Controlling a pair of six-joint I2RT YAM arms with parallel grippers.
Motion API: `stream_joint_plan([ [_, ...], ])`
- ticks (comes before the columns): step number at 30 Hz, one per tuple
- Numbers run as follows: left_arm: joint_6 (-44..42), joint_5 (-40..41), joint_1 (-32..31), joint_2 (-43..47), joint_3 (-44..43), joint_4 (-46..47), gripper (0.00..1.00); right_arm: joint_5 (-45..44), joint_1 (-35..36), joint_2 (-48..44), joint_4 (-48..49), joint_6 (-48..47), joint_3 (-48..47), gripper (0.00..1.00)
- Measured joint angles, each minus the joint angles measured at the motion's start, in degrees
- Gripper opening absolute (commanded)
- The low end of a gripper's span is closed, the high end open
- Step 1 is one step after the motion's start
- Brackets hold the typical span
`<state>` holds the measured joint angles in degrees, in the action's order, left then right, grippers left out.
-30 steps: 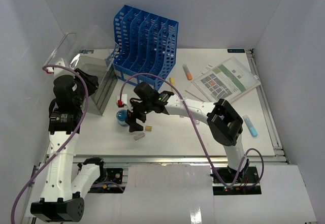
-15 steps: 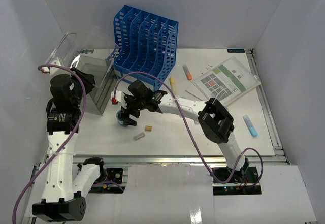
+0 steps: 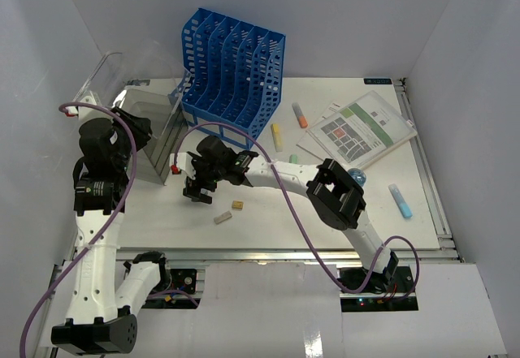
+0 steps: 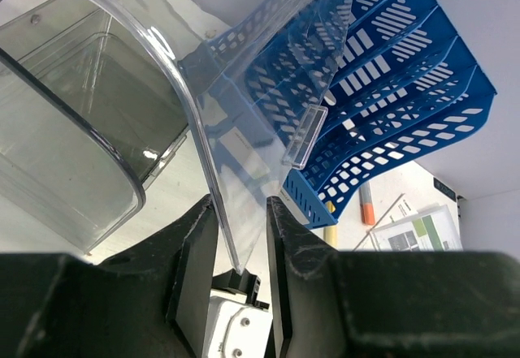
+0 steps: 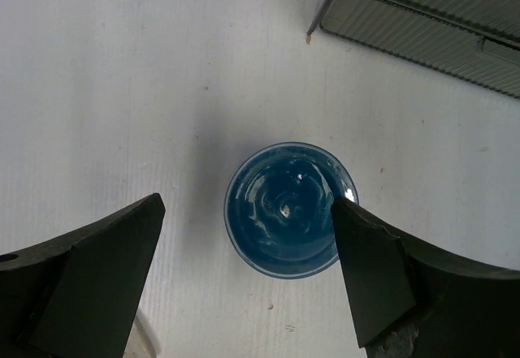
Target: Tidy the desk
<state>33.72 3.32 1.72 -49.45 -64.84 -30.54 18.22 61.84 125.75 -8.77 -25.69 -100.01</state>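
Your blue file rack (image 3: 236, 58) stands upright at the back of the desk (image 3: 260, 232), its slots open upward. Touching its left side you have a clear bin (image 3: 158, 143) with its clear lid (image 3: 130, 66) tilted up. To the rack's right lie a yellow marker (image 3: 277, 136), an orange marker (image 3: 300, 115) and, further right, a stack of printed sheets (image 3: 361, 127). A light blue marker (image 3: 400, 200) lies well apart, toward the near right. In front of the rack lie a small tan piece (image 3: 238, 204) and a pale piece (image 3: 222, 218), both near your right gripper (image 3: 197, 189). The desk lies flat, its long axis running left to right, parallel to the rack's front, with its metal rail (image 3: 268, 254) on the edge farthest from the rack. It sits below both grippers. Your right gripper points down at it at a slant in front of the rack's left end. Its jaws are spread wide on either side of a round blue jar (image 5: 284, 209), with a gap on one side only. Your left gripper (image 4: 240, 208) is up beside the rack's left end with its fingers on either side of the lid's edge. You cannot tell from these views whether they pinch it.
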Motion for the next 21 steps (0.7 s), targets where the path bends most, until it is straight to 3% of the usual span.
stream_joint_plan([
  [21,0.82,-1.65,0.05,0.02,-0.68,0.08,0.32,-0.09,-0.60,2.39,0.41,-6.86,-2.63,0.90],
])
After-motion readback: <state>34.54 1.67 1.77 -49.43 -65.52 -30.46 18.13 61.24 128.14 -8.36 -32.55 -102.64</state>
